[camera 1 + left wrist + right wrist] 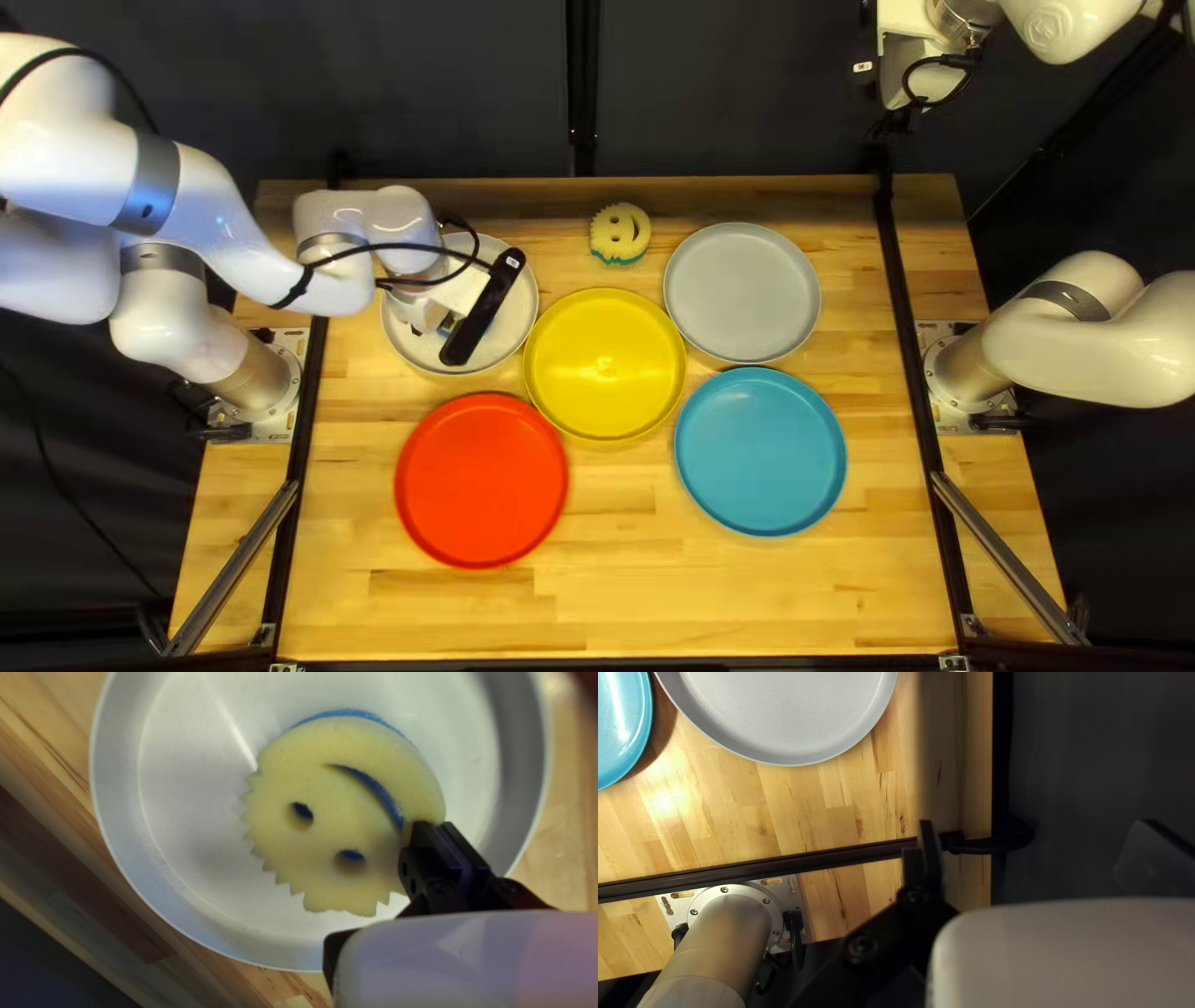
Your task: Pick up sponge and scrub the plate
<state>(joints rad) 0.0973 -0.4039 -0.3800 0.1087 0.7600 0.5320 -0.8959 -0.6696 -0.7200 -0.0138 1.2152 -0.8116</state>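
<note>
Currently, left gripper [458, 289] works low over a smooth white plate [193, 858] with a raised rim; its jaws are closed up and clamped on the sponge [336, 806], pinching the cheek just beside one end of the mouth slot. Sponge: inside the plate's rim, directly under and ahead of the jaws, yellow face up. Outline round, with saw-tooth notches along the hair side; foam finely porous, matt. Two round eye holes and a curved smile are cut through the yellow layer, and a blue layer shows inside them and as a thin crescent past the far edge. Right gripper [918, 75] is raised at the top of the top left view; its jaws stand wide apart, nothing between them, with a flat grey plate [784, 709] and the wood-strip tabletop [722, 821] off to one side. Relative to the left jaws, in the top left view: glossy yellow plate [605, 365] just to the right, red plate [481, 480] nearer the table's near edge, glossy blue plate [759, 451] farther right, second smiling sponge [620, 233] beyond the yellow plate, on bare wood.
</note>
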